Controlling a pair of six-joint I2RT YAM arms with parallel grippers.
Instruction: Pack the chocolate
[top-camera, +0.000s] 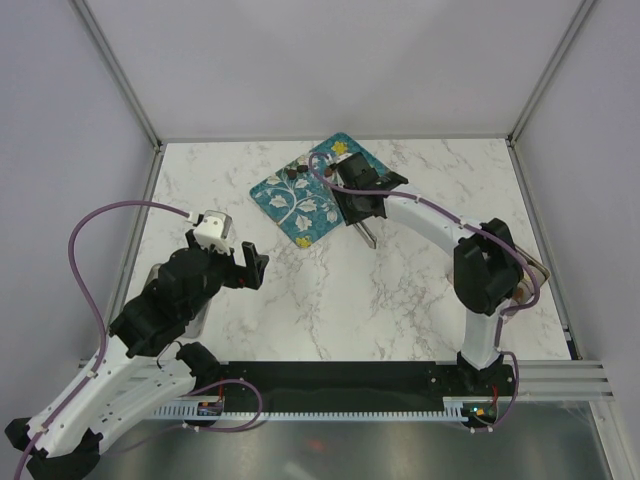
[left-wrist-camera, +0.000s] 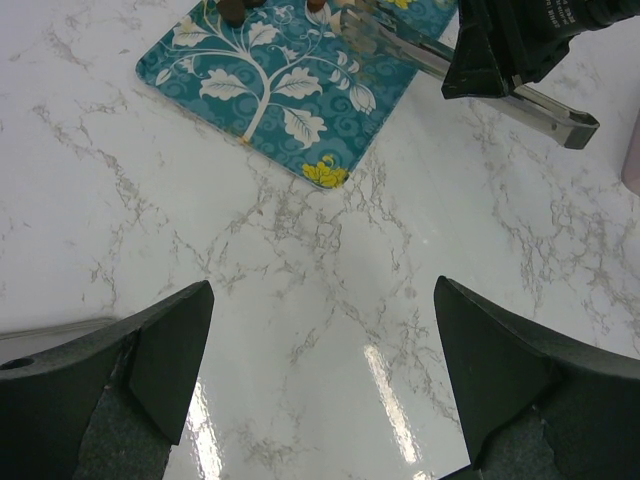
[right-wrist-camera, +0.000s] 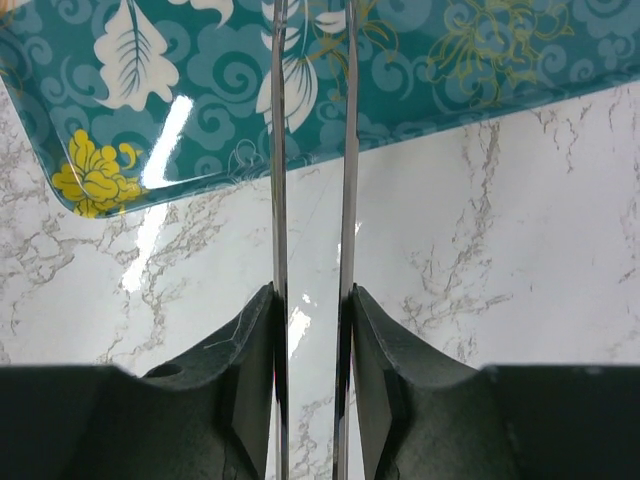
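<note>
Small brown chocolate pieces (top-camera: 292, 172) lie along the far left edge of the teal tray (top-camera: 300, 215). They show at the top edge of the left wrist view (left-wrist-camera: 232, 10). My right gripper (top-camera: 358, 197) is shut on metal tongs (top-camera: 368, 238) over the tray's right side. In the right wrist view my gripper (right-wrist-camera: 312, 295) presses the two tong arms (right-wrist-camera: 279, 150) nearly parallel over the tray (right-wrist-camera: 180, 60); their tips are out of frame and no chocolate shows there. My left gripper (top-camera: 250, 265) is open and empty above bare marble (left-wrist-camera: 322, 285), near the tray.
A grey metal container (top-camera: 150, 280) sits partly under my left arm at the table's left edge. A pinkish-brown object (top-camera: 535, 275) lies behind my right arm near the right edge. Metal frame posts border the white marble table (top-camera: 400, 290).
</note>
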